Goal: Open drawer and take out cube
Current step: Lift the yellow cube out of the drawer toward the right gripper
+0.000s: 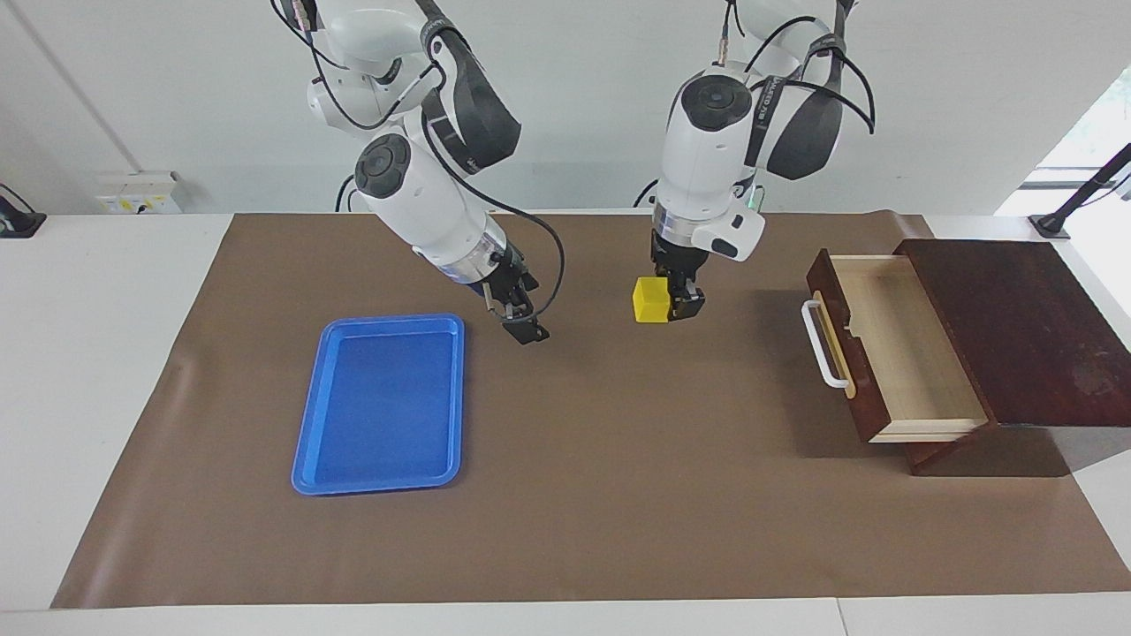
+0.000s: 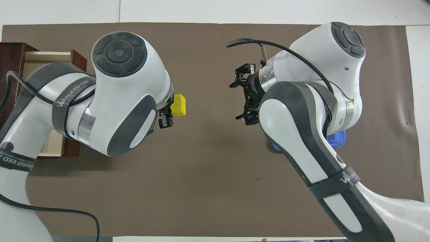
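Gripping the cube (image 1: 651,299) between its fingers, left claw (image 1: 673,305) over the mat (image 1: 618,459), right claw (image 1: 521,325) open

i'm seeing bright, even, diffuse light in both views, with no harsh glare. shadows are soft: one falls on the brown mat (image 1: 618,495) beside the drawer (image 1: 892,353) toward the right arm's end, another under the dark wooden box (image 1: 1025,336). daylight blows out the window corner in the facing view. both views look sharp, without motion blur.
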{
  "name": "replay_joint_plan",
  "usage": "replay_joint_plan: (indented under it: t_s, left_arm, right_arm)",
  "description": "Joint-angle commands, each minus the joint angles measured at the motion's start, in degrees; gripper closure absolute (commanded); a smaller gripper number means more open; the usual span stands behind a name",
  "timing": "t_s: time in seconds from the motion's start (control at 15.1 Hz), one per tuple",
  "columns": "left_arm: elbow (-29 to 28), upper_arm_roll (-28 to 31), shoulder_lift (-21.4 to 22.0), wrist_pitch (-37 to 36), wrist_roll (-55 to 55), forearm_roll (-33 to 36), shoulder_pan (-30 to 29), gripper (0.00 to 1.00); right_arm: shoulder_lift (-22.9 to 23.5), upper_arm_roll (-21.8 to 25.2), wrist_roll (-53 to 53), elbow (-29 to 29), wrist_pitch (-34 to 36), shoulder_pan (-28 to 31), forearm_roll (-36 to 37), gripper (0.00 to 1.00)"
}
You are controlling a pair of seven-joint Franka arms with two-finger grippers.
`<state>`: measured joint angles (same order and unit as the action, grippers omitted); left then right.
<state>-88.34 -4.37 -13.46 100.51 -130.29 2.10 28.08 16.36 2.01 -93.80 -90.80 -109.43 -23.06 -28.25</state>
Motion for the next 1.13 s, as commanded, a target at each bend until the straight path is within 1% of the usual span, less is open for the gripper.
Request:
replay_joint_plan:
  t_s: [0.0,0.27,0.46,0.6,0.8,0.86,0.93,1.06]
  left_arm:
    - [1.8,1.2,-0.7,-1.4,-1.1,-0.3,0.3,1.00]
    - [1.1,1.5,-0.7,0.2,-8.0,-0.2,0.3,1.00]
    - [0.5,1.4,-0.6,0.6,-8.8,1.0,0.7,1.00]
    - [0.2,1.4,-0.5,0.6,-9.1,1.0,0.8,1.00]
    - [0.0,1.4,-0.5,0.7,-9.1,1.1,0.8,1.00]
    - [-0.1,1.3,-0.4,0.9,-9.1,1.1,0.8,1.00]
    - [-0.3,1.3,-0.4,1.1,-9.1,1.1,0.8,1.00]
    - [-0.3,1.3,-0.4,1.1,-9.1,1.1,0.8,1.00]
  right_arm:
    - [0.3,0.1,-0.9,0.6,0.0,-0.2,-0.8,0.01]
    - [0.3,0.1,-0.9,0.6,0.1,-0.3,-0.9,0.02]
    - [0.5,0.1,-1.0,2.2,1.3,-1.5,-0.9,0.02]
    - [0.6,0.1,-0.8,1.4,0.5,-1.7,-0.1,0.02]
    - [1.3,0.1,-0.5,2.5,-0.2,-1.3,-0.6,0.02]
    - [2.8,0.1,-0.7,4.6,0.9,-1.7,0.4,0.02]
    - [5.2,0.1,-0.9,8.8,2.9,-3.0,1.3,0.03]
    - [7.9,0.1,-0.9,13.0,6.9,-4.1,2.8,0.03]
